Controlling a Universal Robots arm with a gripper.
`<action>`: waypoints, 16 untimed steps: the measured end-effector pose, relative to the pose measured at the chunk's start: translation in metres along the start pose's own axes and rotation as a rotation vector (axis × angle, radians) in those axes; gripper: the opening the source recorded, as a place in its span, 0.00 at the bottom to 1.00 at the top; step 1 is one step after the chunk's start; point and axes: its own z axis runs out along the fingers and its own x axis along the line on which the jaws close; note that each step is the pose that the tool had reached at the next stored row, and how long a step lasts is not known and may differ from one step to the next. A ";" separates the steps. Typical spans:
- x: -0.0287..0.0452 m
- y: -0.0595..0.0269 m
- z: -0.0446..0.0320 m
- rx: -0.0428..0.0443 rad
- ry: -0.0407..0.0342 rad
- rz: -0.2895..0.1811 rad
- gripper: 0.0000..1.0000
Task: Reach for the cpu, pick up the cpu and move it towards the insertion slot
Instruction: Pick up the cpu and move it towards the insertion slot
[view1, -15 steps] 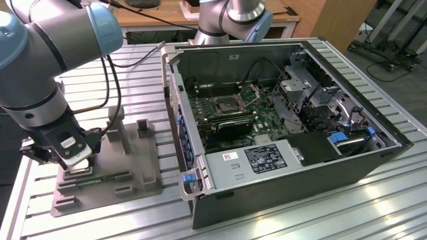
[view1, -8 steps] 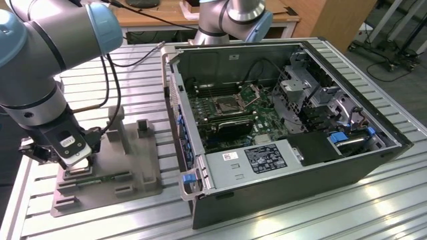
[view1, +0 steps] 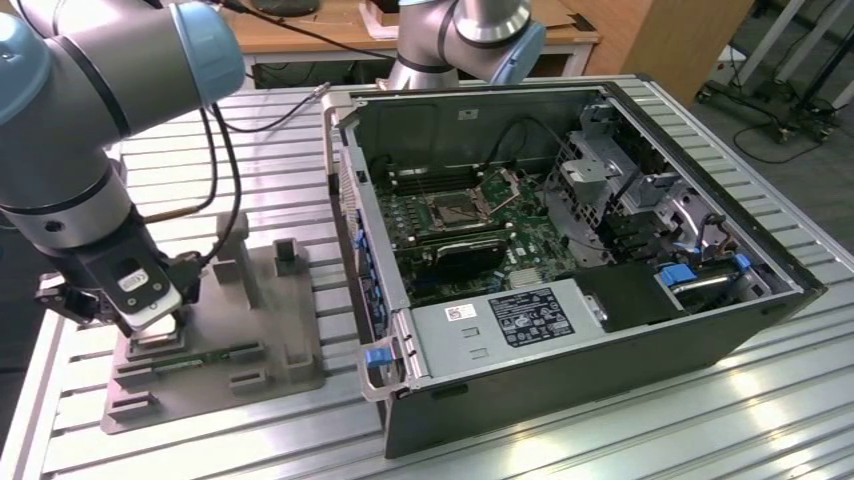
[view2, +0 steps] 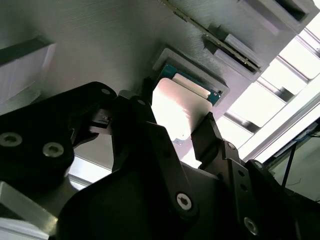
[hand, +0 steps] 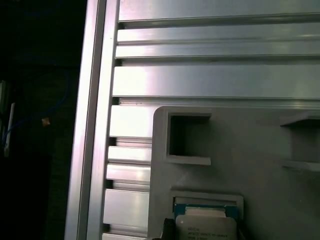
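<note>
End effector (view2: 176, 112) low over the grey tray (view1: 274, 320), at the tray's end toward the exterior view's left. Black fingers (view2: 210, 135) spread, one on each side of the cpu (view2: 182, 100), close to its edges; contact can't be told. Nothing lifted.

Cpu lies flat in the tray's square recess, pale metal face up, green rim showing around it. The first wrist view shows it too (hand: 206, 229), seated in that recess near the tray's edge.

Green memory stick (view1: 200, 357) lies in a long groove of the same tray, just beside the end effector (view1: 144, 325).

Tray rests on the ribbed metal desk (view1: 601, 430). Beside the tray, on the exterior view's right, an open computer case (view1: 561, 370) lies on its side.

Insertion slot (view1: 461, 210) is inside that case, on the green board, well apart from the tray. Silvery frame, dark centre, hinged plate (view1: 511, 186) raised beside it.
</note>
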 end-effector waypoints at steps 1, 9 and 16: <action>0.0000 0.0000 -0.0007 0.0000 0.0000 0.001 0.55; 0.0000 0.0002 -0.0058 0.0001 -0.0005 0.011 0.55; -0.0001 0.0004 -0.0106 0.0001 -0.0008 0.021 0.55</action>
